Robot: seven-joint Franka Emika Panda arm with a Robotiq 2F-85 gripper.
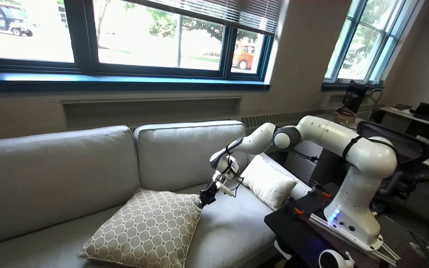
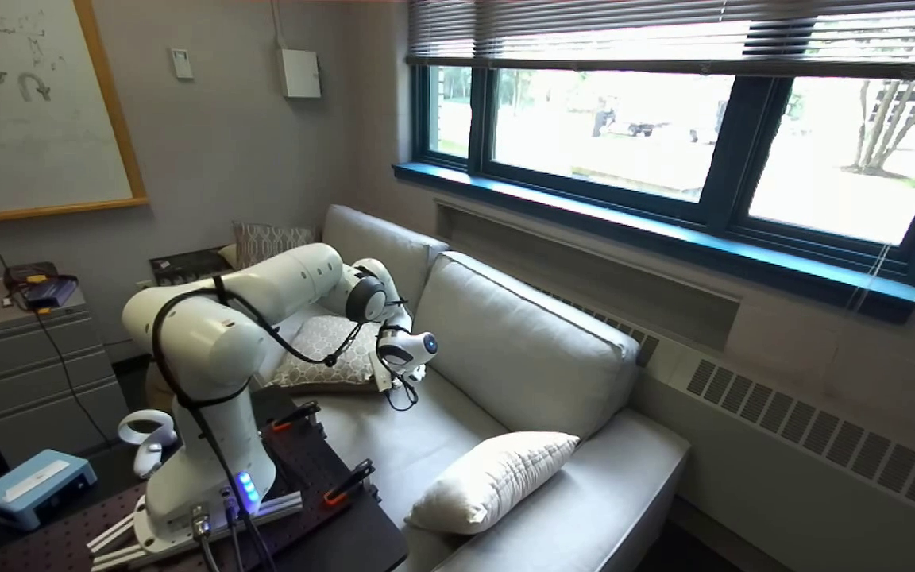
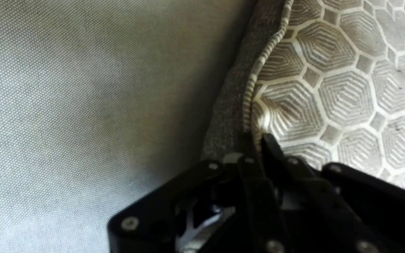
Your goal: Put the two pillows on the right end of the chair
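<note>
Two items: one clasped, one resting

Lattice pillow [image 1: 151, 229]: on the sofa [image 1: 233, 230], piped edge clamped in my pincer [image 3: 258, 147], presumably because that rim suits dragging. Cream-white pillow [image 2: 497, 481]: on the pincer's opposite side, propped against the sofa arm [image 2: 584, 500], seemingly delivered; I expect it to crowd the second placement. Back cushion [image 1: 188, 156]: near the pincer. Worktop [image 2: 366, 536] with clamps [image 2: 352, 479]: well apart from my pincer, flanking the likely route.

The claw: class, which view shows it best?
The wrist view: up close, the claw grips the tan pillow by its edge. In an exterior view the claw looks small; in an exterior view the arm largely hides it.
</note>
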